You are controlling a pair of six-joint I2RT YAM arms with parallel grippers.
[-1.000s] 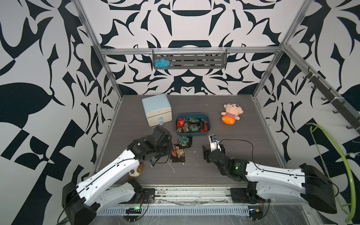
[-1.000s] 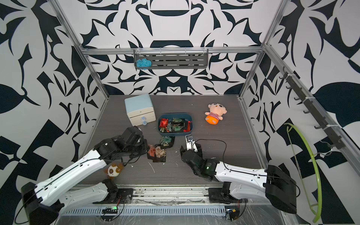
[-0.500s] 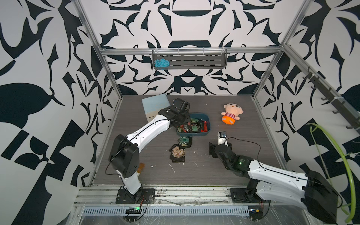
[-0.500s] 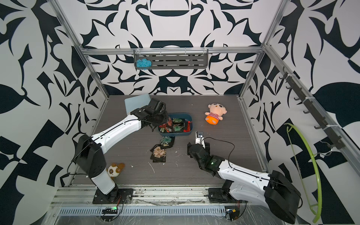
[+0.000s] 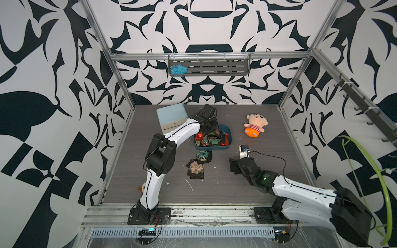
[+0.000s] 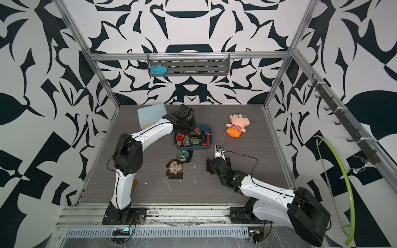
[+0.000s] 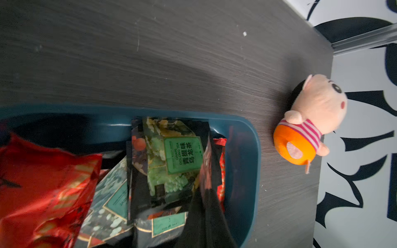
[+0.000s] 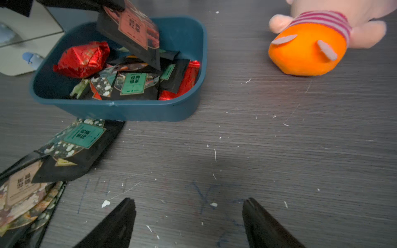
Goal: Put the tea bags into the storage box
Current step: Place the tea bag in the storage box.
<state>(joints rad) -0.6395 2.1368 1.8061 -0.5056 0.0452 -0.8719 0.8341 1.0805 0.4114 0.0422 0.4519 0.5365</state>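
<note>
Hanging over the blue box [image 8: 120, 107], the left gripper [image 5: 210, 127] pinches a black tea bag [image 8: 133, 30] ready to drop, while the right gripper [image 8: 189, 204] hovers wide and empty near loose bags [image 5: 198, 165] at the box's seven o'clock.

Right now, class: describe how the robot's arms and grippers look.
The left arm and right arm have glossy white shells between bulky black joints. The left gripper and right gripper are black, with tapering fingers. A thin black cable loops from the right wrist, near a green light.
</note>
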